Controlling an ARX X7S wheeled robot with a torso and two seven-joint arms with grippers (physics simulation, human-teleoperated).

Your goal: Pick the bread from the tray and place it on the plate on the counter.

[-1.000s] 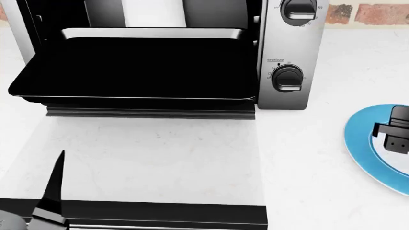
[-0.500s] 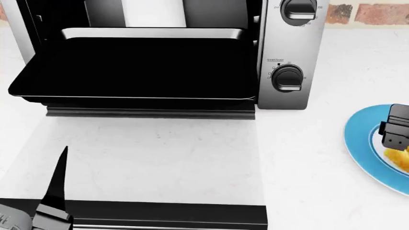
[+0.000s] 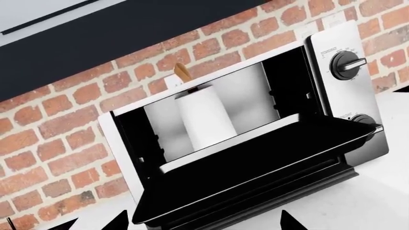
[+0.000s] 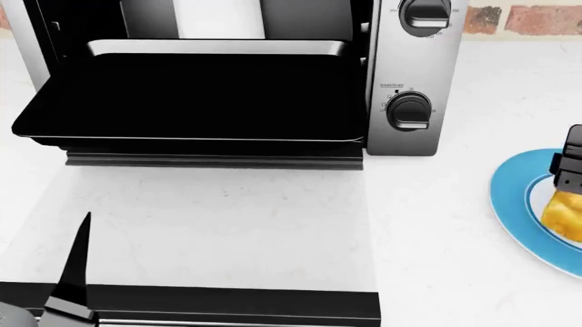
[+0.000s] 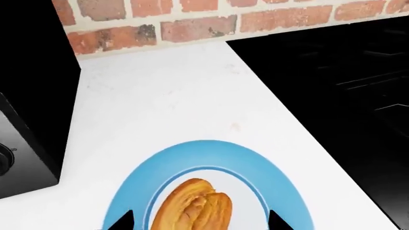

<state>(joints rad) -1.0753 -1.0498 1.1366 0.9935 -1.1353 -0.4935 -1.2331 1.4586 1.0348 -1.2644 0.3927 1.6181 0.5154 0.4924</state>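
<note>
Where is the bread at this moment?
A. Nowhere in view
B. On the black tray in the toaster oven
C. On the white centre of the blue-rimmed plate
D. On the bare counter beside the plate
C: the right wrist view shows the bread lying on the white centre of the plate, between the spread fingers of the right gripper; the tray is bare.

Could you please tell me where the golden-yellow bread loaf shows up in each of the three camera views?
Head view: the golden-yellow bread loaf lies at the far right edge, on the round blue-rimmed plate.
Right wrist view: bottom centre, on the plate's white middle.
Left wrist view: not in it; only the silver toaster oven and its glossy black tray show.
Shared landmark: the toaster oven's knob panel, seen in all three.
</note>
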